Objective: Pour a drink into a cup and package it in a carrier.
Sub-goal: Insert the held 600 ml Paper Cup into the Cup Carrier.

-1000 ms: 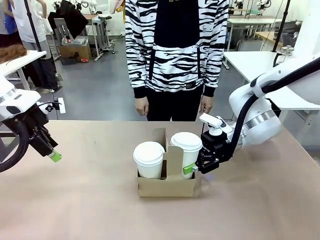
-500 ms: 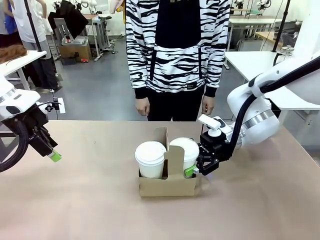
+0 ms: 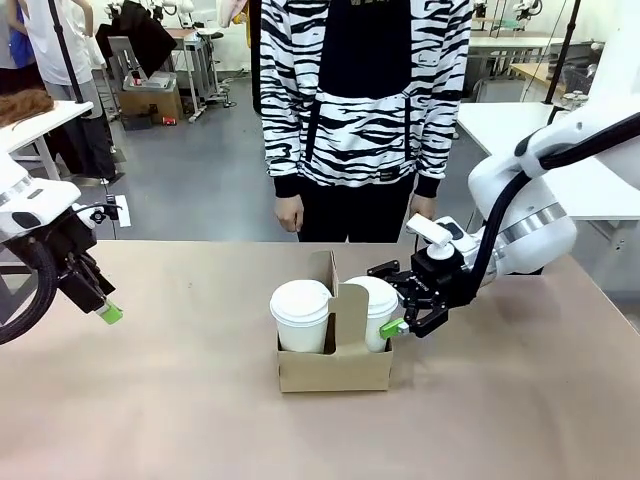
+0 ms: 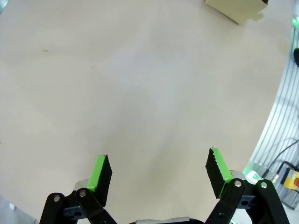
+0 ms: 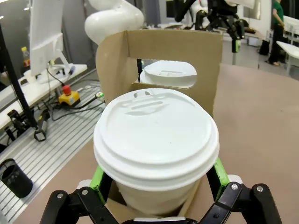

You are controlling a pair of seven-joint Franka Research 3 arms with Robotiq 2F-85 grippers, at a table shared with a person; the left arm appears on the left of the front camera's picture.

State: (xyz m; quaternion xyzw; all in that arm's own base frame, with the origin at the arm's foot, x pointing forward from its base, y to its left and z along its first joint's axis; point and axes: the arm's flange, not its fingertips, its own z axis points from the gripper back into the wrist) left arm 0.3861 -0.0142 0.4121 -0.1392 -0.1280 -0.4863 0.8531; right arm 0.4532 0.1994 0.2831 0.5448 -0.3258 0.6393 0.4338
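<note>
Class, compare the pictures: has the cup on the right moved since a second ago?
Yes. The right cup has sunk lower into the carrier, its lid now below the handle panel's top.

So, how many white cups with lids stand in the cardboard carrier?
2. One cup stands in the left slot of the carrier; the other cup stands in the right slot, between the open fingers of the right claw.

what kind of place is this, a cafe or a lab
Most likely a robotics lab, not a cafe: other robot arms on white worktables farther back, a bare grey floor, and cables beside a red stop button.
</note>
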